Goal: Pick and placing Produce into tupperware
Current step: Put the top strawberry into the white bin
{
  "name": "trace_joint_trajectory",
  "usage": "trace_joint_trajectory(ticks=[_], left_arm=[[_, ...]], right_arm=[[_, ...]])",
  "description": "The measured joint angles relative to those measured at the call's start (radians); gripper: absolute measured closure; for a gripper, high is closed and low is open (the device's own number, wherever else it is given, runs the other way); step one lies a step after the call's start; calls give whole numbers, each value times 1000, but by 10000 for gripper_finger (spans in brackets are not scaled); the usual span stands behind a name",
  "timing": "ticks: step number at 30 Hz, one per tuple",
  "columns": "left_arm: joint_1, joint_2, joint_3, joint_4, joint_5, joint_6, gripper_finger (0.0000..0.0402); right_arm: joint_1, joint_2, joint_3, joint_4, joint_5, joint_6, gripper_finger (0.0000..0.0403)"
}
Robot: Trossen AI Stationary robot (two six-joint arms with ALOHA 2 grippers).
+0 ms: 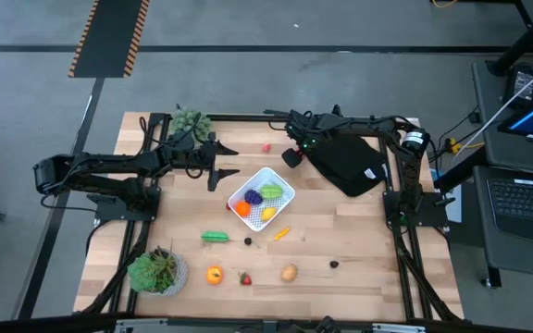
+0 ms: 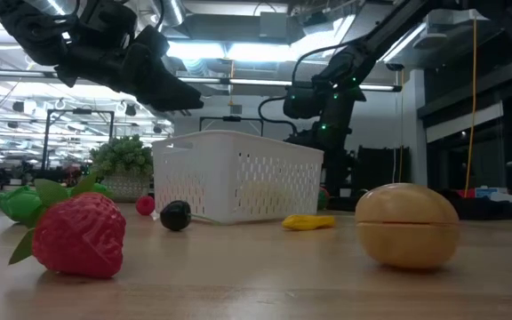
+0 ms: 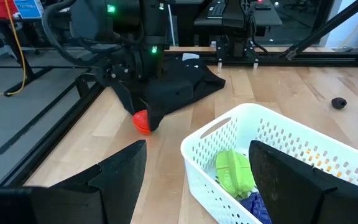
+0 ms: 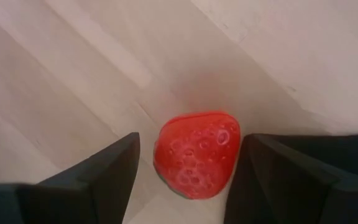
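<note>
Right arm pose: reaches from the right edge of the table across the upper middle of the high view, over the black cloth point(image 1: 350, 165), wrist bent down toward the wood
Right gripper point(image 4: 188, 163): fingers spread wide on either side of a red strawberry point(image 4: 196, 153), not closed on it; whether a finger touches it I cannot tell
Red strawberry: lies on the bare wooden table point(image 1: 359, 240), upper middle of the high view, just above the container; broad end toward the top of the right wrist frame, long axis running up and down that frame
Left arm pose: stretches from the left edge of the high view toward the centre, forearm roughly level, gripper ending beside the container's upper left corner
Left gripper point(image 3: 194, 177): fingers apart, holding nothing; both fingers sit over bare wood
Tupperware point(image 1: 283, 182): white perforated square container at the centre of the high view, turned so its corners point up, down, left and right
Inside the container: a green piece point(image 1: 271, 192), a purple one point(image 1: 252, 196), an orange one point(image 1: 241, 209), a yellow one point(image 1: 268, 215)
Loose produce: green vegetable point(image 1: 215, 237) and small orange-yellow piece point(image 1: 281, 233) below the container; orange fruit point(image 1: 214, 274), second strawberry point(image 1: 244, 278), tan piece point(image 1: 289, 273) along the lower edge
Potted plants: one upper left point(image 1: 191, 122), one lower left point(image 1: 157, 270)
</note>
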Motion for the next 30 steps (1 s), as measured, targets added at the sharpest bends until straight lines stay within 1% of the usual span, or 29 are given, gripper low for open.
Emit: trace_joint_trajectory(ticks=[12,26,30], left_arm=[[0,0,0,0,0,0,127],[0,0,0,0,0,0,127],[0,0,0,0,0,-1,127]], right_arm=[[0,0,0,0,0,3,104],[0,1,0,0,0,3,196],[0,1,0,0,0,2,208]])
